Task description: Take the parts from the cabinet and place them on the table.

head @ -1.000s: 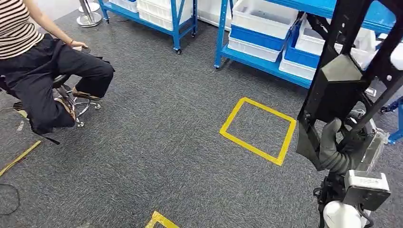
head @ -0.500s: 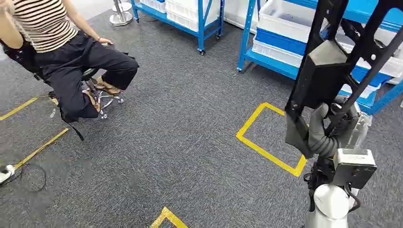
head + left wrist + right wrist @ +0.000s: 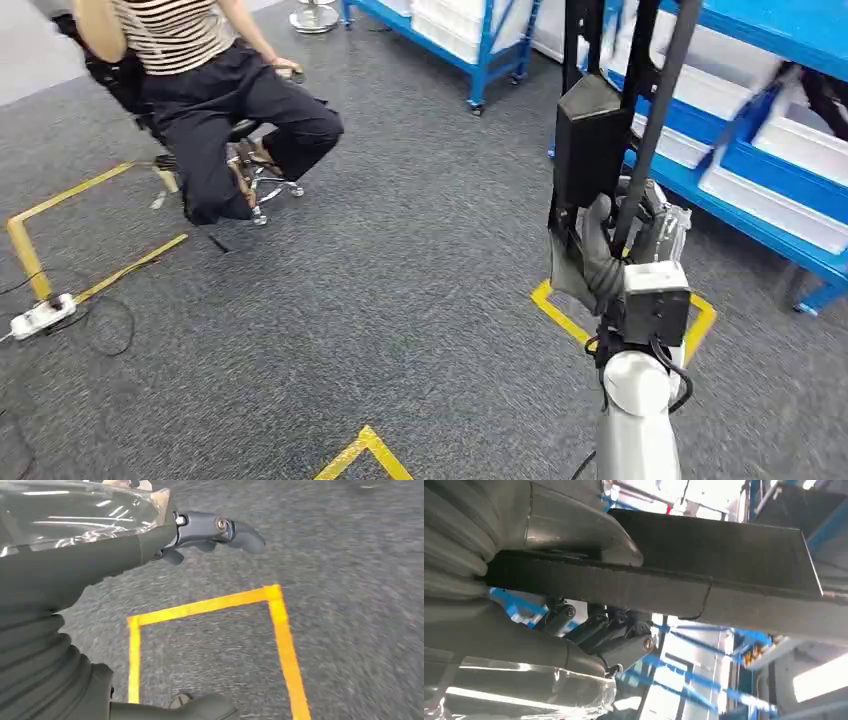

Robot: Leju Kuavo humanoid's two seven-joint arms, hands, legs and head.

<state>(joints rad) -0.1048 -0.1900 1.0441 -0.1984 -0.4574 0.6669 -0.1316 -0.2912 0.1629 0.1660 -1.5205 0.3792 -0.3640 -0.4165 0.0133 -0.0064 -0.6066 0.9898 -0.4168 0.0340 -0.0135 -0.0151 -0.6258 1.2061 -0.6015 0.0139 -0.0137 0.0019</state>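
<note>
Right hand [image 3: 605, 262] clamped on black frame part [image 3: 590, 140], held upright, rising above the hand; thumb and fingers [image 3: 624, 645] wrapped around its flat bar. Left hand [image 3: 100, 555] over grey carpet [image 3: 350, 555] and yellow tape square [image 3: 280, 630]; open and empty.

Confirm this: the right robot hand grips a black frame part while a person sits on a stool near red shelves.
Wrong colour: the shelves are blue, per the head view. The right robot hand does grip the black frame part, and the person sits on a stool.
</note>
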